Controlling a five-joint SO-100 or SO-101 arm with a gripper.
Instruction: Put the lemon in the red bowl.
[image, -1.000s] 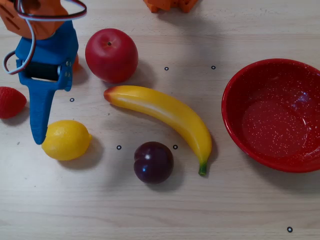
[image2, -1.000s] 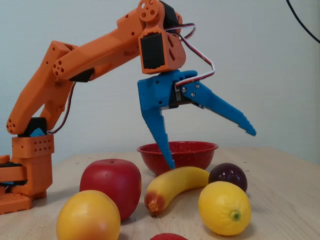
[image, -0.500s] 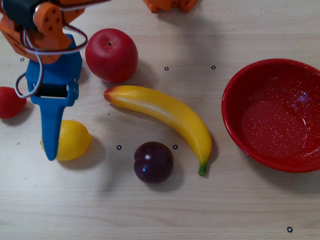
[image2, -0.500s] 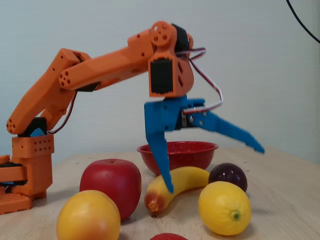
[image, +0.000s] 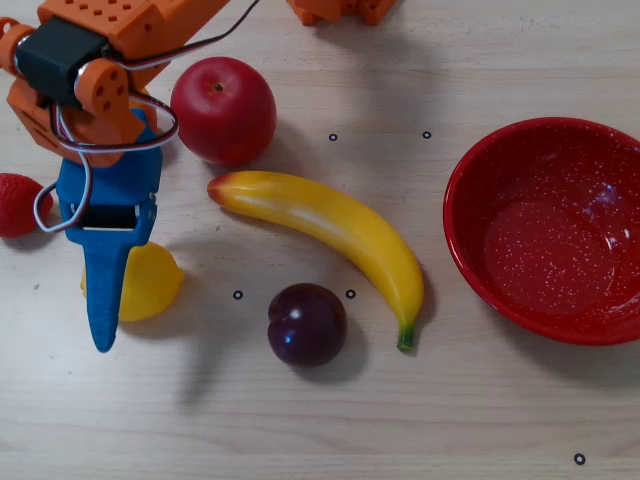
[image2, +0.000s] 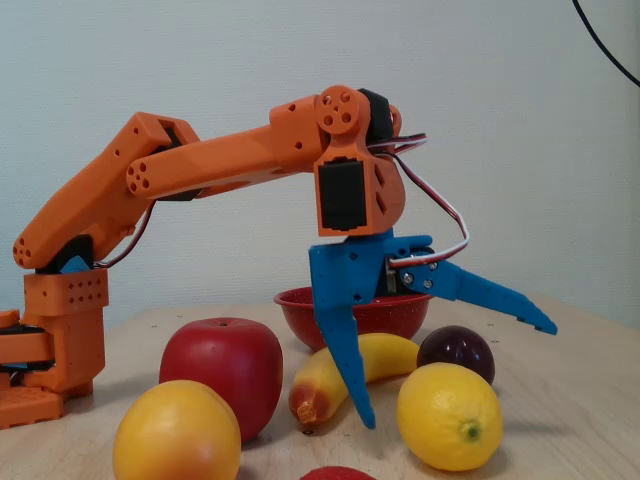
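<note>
Blue tool (image2: 455, 375) spread over lemon (image2: 449, 416), plain only in fixed view

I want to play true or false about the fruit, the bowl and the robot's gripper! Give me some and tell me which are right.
1. The red bowl is empty. True.
2. The gripper is squeezing the lemon. False: it is wide open, with one finger down beside the lemon and the other sticking out above it.
3. The banana lies between the red apple and the red bowl in the overhead view. True.
4. The dark plum sits inside the bowl. False: it rests on the table next to the banana.
5. The lemon is already in the bowl. False: it is on the table, at the far side of the overhead view from the bowl.
</note>
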